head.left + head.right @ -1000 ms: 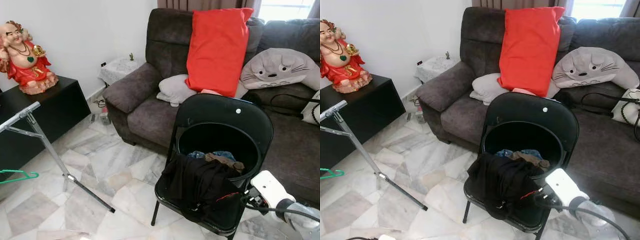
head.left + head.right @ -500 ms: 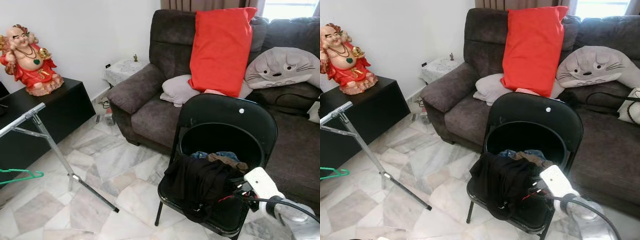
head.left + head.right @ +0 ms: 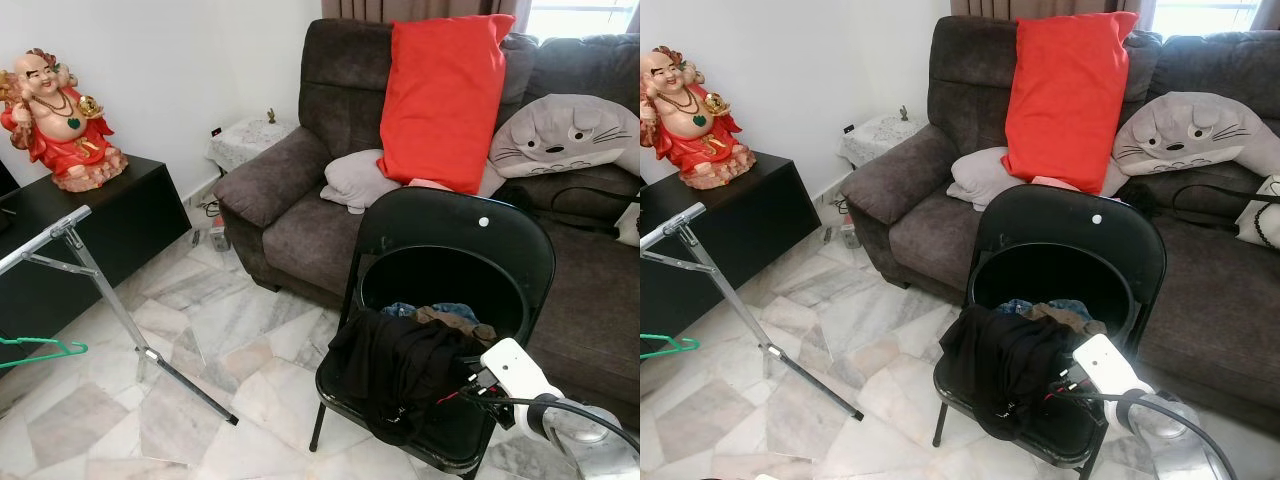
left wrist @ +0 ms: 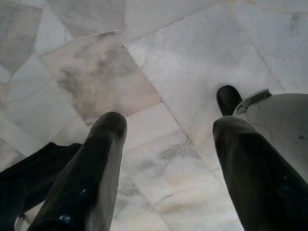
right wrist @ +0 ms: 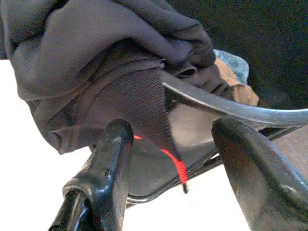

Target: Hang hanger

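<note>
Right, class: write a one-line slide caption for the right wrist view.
Open right tool reaching at the dark garment draped over the black folding chair.

Home living room: brown sofa [image 3: 300, 190], cushions [image 3: 440, 100], marble floor [image 3: 230, 320]

A thin green plastic hanger [image 3: 38, 350] hangs at the far left, low beside the slanted silver metal drying-rack leg [image 3: 110, 305], its hook end curling toward the rack. A dark garment [image 3: 400, 365] with a red cord emerging from it lies draped over the black bucket's [image 3: 445, 290] rim on the black folding chair [image 3: 455, 235].
</note>
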Available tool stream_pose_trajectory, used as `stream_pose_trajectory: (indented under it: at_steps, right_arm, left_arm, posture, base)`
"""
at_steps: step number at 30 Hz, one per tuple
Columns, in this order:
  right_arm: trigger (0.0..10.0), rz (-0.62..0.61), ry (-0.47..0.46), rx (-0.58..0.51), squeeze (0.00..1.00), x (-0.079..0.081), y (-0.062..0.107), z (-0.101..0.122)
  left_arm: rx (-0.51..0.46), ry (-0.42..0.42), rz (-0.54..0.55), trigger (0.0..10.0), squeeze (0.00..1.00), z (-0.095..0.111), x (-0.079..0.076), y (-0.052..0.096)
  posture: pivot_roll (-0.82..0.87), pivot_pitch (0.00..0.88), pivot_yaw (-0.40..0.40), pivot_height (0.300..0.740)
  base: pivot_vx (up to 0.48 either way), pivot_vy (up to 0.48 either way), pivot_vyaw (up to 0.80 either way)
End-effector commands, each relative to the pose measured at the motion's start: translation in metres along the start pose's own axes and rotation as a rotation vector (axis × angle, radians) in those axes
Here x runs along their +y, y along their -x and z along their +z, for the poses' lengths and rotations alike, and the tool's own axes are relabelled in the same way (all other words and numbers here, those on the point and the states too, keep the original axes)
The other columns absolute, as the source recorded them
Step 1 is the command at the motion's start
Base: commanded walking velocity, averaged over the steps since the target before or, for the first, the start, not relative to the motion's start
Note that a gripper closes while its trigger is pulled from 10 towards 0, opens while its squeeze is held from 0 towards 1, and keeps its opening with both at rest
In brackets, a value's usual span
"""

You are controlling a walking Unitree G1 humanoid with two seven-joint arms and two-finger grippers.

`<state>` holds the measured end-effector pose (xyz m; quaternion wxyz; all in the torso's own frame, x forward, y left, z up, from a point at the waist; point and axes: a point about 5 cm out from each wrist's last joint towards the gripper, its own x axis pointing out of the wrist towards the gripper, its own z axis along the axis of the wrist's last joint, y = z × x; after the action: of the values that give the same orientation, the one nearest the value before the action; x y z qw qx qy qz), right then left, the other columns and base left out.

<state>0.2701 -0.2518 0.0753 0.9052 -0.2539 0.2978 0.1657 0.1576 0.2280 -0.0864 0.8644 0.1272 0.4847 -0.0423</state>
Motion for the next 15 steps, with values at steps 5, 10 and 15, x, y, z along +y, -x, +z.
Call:
stream_pose_trajectory:
  at_steps: [5,10,15]
  right_arm:
    - [10.0,0.029,-0.007,-0.001,0.00,0.0147,-0.0034,-0.0005]
    - [10.0,0.042,-0.011,-0.001,0.00,0.0168,-0.0048,-0.0002]
    - [0.0,0.038,-0.016,0.003,0.00,0.0171,-0.0071,-0.0004]
  left_arm:
    - [0.029,0.005,0.003,10.0,0.00,-0.0068,0.0008,0.0011]
    - [0.030,0.006,0.004,10.0,0.00,-0.0067,0.0007,0.0010]
    - [0.033,0.008,0.005,10.0,0.00,-0.0077,0.0001,0.0011]
  posture:
    - [-0.06,0.001,0.140,0.740]
    - [-0.05,0.007,0.136,0.740]
    - [-0.05,0.008,0.134,0.740]
  base:
    - [0.000,0.000,0.00]
    - [0.000,0.000,0.00]
    - [0.000,0.000,0.00]
